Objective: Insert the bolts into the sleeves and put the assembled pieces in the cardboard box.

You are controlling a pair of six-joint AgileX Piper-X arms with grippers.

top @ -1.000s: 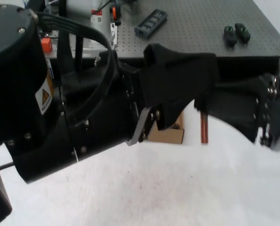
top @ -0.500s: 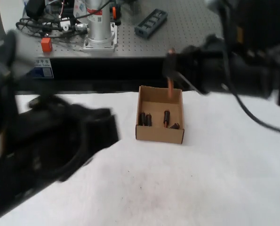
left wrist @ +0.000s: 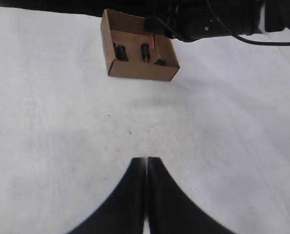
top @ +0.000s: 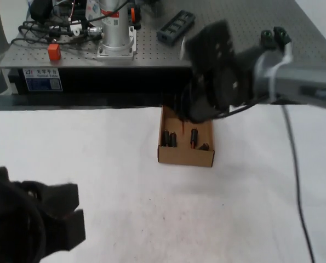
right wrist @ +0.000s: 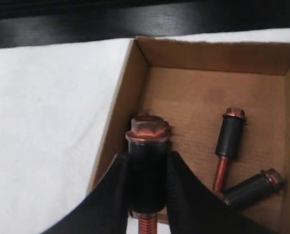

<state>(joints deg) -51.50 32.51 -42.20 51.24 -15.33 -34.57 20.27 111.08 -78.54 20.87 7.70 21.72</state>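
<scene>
Left gripper (left wrist: pixel 146 163): on the near side of the cardboard box (left wrist: pixel 137 48), well apart from it, high above the white cloth (left wrist: pixel 222 136). Its two fingers are pressed together at the tips with nothing between them. We judge it is parked here so the other arm has the box to itself.

Cardboard box: open top, sitting on the cloth. Finished pieces (top: pixel 169 138) lie flat on its floor, each a copper-coloured bolt through a black sleeve. We count about four, two by one side wall and two nearer the other.

Right gripper (right wrist: pixel 147 163): above the box, close to one side wall near a corner. Its fingers are clamped on the black sleeve of an assembled piece (right wrist: pixel 147 134). The bolt head sits on one end of the sleeve and the bare shank sticks out of the other, apparently pointing down into the box. We think it grips the sleeve so that the head seats on it and the bolt cannot slip out.

Judgement: this is the placing step, with lowering and release left. The piece is close to the wall and could catch the rim.

Beyond the box: a perforated metal plate (top: pixel 228 33) carrying a black tray (top: pixel 175 26).
</scene>
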